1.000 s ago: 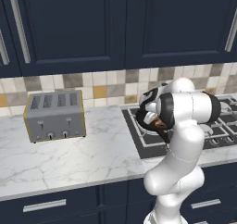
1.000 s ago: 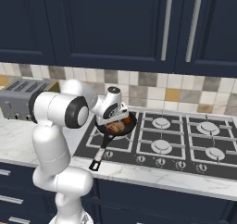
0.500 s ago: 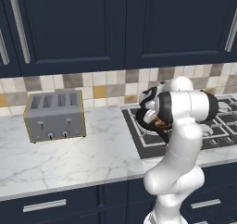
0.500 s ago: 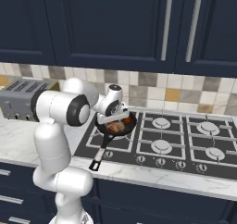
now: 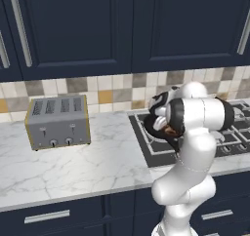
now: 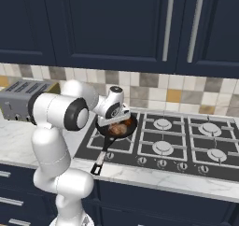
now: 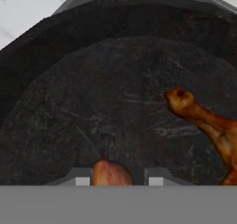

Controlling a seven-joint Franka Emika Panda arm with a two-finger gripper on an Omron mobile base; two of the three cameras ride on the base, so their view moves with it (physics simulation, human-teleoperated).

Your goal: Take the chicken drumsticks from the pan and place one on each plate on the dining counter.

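Observation:
The black pan (image 6: 122,132) sits on the front left burner of the hob, its thin handle (image 6: 103,154) pointing toward the counter's front edge. My gripper (image 6: 119,122) reaches down into the pan (image 5: 155,132). In the hand view my gripper (image 7: 118,180) is open around one chicken drumstick (image 7: 111,173), an orange-brown lump between the two tips, low over the pan floor (image 7: 102,89). The other drumstick (image 7: 203,121) lies free to the right, bone end toward the pan's middle. The plates and the dining counter are out of view.
A steel toaster (image 5: 57,120) stands on the marble worktop (image 5: 83,167) left of the black gas hob (image 6: 186,143). Tiled wall and navy wall cupboards (image 6: 140,29) rise behind, close above the arm's elbow.
The jaws are still open around the drumstick. The arm and the pan have stayed about where they were.

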